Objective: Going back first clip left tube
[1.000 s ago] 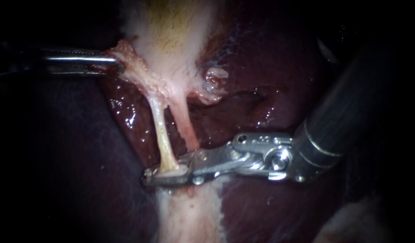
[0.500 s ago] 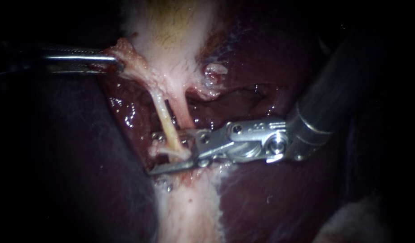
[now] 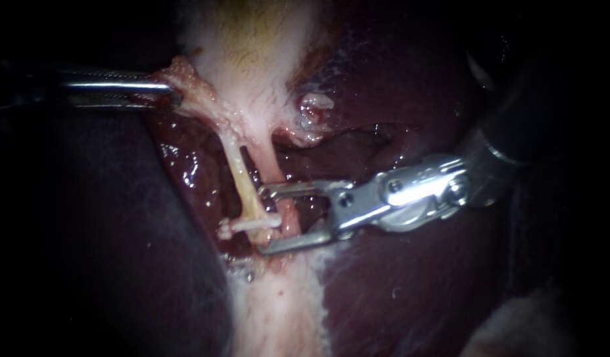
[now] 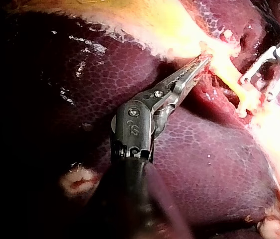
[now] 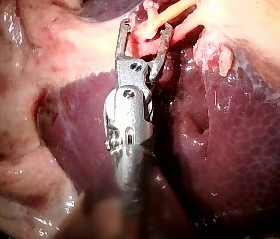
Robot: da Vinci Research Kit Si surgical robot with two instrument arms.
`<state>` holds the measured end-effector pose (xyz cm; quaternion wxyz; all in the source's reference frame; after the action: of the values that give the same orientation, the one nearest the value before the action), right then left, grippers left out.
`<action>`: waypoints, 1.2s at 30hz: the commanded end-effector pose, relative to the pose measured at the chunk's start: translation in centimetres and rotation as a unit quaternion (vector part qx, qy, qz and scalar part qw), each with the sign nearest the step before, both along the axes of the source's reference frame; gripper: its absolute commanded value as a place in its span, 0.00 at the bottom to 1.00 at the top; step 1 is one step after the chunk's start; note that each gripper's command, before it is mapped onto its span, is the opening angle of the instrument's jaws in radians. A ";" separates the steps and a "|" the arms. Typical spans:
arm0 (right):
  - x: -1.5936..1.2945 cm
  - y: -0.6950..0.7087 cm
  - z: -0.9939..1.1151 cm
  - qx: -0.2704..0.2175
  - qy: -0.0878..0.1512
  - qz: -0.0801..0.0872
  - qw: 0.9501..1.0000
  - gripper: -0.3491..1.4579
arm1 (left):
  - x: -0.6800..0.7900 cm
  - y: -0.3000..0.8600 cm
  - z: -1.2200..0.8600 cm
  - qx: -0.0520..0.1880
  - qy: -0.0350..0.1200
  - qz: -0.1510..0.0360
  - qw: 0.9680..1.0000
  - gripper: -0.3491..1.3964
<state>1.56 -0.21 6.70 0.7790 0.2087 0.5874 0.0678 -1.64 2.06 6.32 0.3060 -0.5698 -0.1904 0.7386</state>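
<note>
In the endoscope view the thin yellowish left tube (image 3: 240,175) runs down from the pale gallbladder (image 3: 252,39), with the pinker right tube (image 3: 273,173) beside it. A white clip (image 3: 246,225) sits across the lower end of the left tube. My right instrument (image 3: 262,221) has its jaws open, one above and one below the clip's right end, and the right tube crosses the gap. My left instrument (image 3: 167,91) is shut on a flap of tissue beside the gallbladder and holds it out to the left. From the right wrist, the open jaws (image 5: 146,29) stand on either side of the clip's near end.
Dark red liver (image 3: 410,284) surrounds the tubes on both sides. A pale band of tissue (image 3: 278,311) continues below the clip. The left wrist view shows my left instrument (image 4: 199,63) on the tissue, with the right instrument's open jaws (image 4: 265,74) beyond it.
My right instrument's jaws were shut across the left tube; they have opened and drawn back to the right, leaving the white clip on the tube. The left instrument has held still.
</note>
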 end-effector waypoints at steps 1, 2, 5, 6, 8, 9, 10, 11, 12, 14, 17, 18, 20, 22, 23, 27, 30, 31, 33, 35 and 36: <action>-0.10 0.03 -0.04 -0.006 0.001 -0.002 1.000 0.47 | 0.00 0.00 0.00 0.000 0.000 0.000 1.000 0.00; -0.16 0.05 -0.06 -0.006 0.000 -0.002 1.000 0.47 | 0.00 0.00 0.00 0.000 0.000 0.000 1.000 0.00; -0.39 0.09 -0.10 -0.012 -0.003 -0.004 1.000 0.47 | 0.00 0.00 0.00 0.000 0.000 0.000 1.000 0.00; -0.46 0.10 -0.11 -0.012 -0.005 -0.005 1.000 0.47 | 0.00 0.00 0.01 0.000 0.000 0.000 1.000 0.00; -0.61 0.10 -0.12 -0.013 -0.008 -0.006 1.000 0.47 | 0.00 0.01 0.01 0.000 0.000 0.000 1.000 0.00; -0.66 0.11 -0.12 -0.013 -0.008 -0.005 1.000 0.47 | 0.00 0.01 0.01 0.000 0.000 0.000 1.000 0.00; -0.74 0.11 -0.13 -0.015 -0.009 -0.004 1.000 0.47 | 0.00 0.00 0.01 0.000 0.000 0.000 1.000 0.00; -0.80 0.11 -0.13 -0.015 -0.010 -0.002 1.000 0.47 | 0.00 0.00 0.01 0.000 0.000 0.000 1.000 0.00; -0.85 0.12 -0.13 -0.014 -0.011 0.000 1.000 0.47 | 0.00 0.00 0.01 0.000 0.000 0.000 1.000 0.00; -0.96 0.14 -0.14 -0.019 -0.013 0.003 1.000 0.47 | 0.00 0.00 0.01 0.000 0.000 0.000 1.000 0.00; -1.07 0.19 -0.15 -0.021 -0.018 0.007 1.000 0.47 | 0.00 0.00 0.01 0.000 0.000 0.000 1.000 0.00; -1.09 0.21 -0.15 -0.023 -0.019 0.007 1.000 0.47 | 0.00 0.00 0.01 0.000 0.000 0.000 1.000 0.00; -1.13 0.24 -0.16 -0.023 -0.022 0.005 0.999 0.47 | -0.01 0.00 0.01 0.000 0.000 0.000 1.000 0.00; -1.14 0.24 -0.17 -0.023 -0.023 0.004 0.999 0.47 | -0.01 0.00 0.02 0.000 0.000 0.000 1.000 0.00; -1.14 0.24 -0.17 -0.023 -0.023 0.004 0.999 0.47 | -0.02 0.00 0.02 -0.001 0.000 0.000 1.000 0.00; -1.14 0.24 -0.17 -0.023 -0.023 0.004 0.999 0.47 | -0.07 -0.03 0.08 -0.002 0.001 -0.001 1.000 0.00; -1.15 0.23 -0.17 -0.023 -0.023 0.004 0.999 0.47 | -0.15 -0.07 0.21 -0.006 0.003 -0.003 1.000 0.00; -1.15 0.23 -0.17 -0.023 -0.023 0.004 0.999 0.47 | -0.18 -0.09 0.26 -0.008 0.005 -0.005 1.000 0.00; -1.15 0.23 -0.18 -0.023 -0.023 0.004 0.999 0.47 | -0.24 -0.11 0.35 -0.009 0.005 -0.004 1.000 0.00; -1.15 0.23 -0.18 -0.023 -0.022 0.004 0.999 0.47 | -0.30 -0.11 0.44 -0.011 0.005 -0.003 1.000 0.00; -1.15 0.23 -0.18 -0.023 -0.023 0.004 0.999 0.47 | -0.32 -0.12 0.48 -0.011 0.005 -0.002 1.000 0.00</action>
<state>0.41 0.02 6.52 0.7963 0.1872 0.5719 0.0619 -1.98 1.94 6.83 0.3008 -0.5703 -0.1802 0.7428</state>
